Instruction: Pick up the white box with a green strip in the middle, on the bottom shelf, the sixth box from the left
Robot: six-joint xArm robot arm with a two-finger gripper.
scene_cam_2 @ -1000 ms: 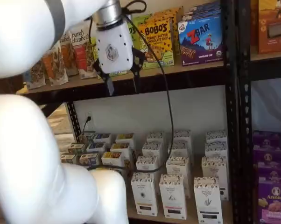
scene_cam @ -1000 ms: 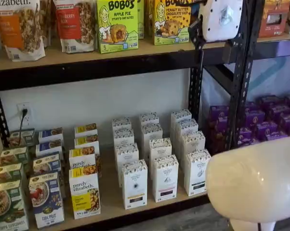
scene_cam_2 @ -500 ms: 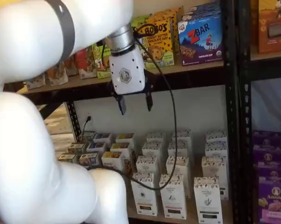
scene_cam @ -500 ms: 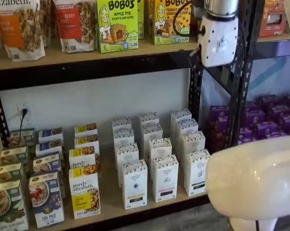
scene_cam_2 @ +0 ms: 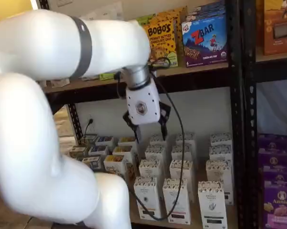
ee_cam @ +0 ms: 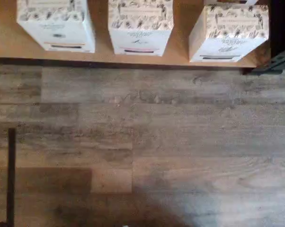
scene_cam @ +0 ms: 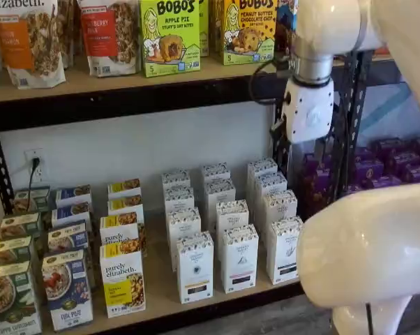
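Lowering your claw [scene_cam_2: 149, 132] — fingers apart, holding nothing — aim below-right for the white box with a green strip [scene_cam_2: 211, 203], squarely.

my arm [scene_cam_2: 48, 95] is big, white and round, with a grey ring and a black cable [scene_cam_2: 179, 157].

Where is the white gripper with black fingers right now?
In both shelf views the white gripper with black fingers hangs between the two shelf boards, above the rows of tall white cartons, jaws open and touching none.
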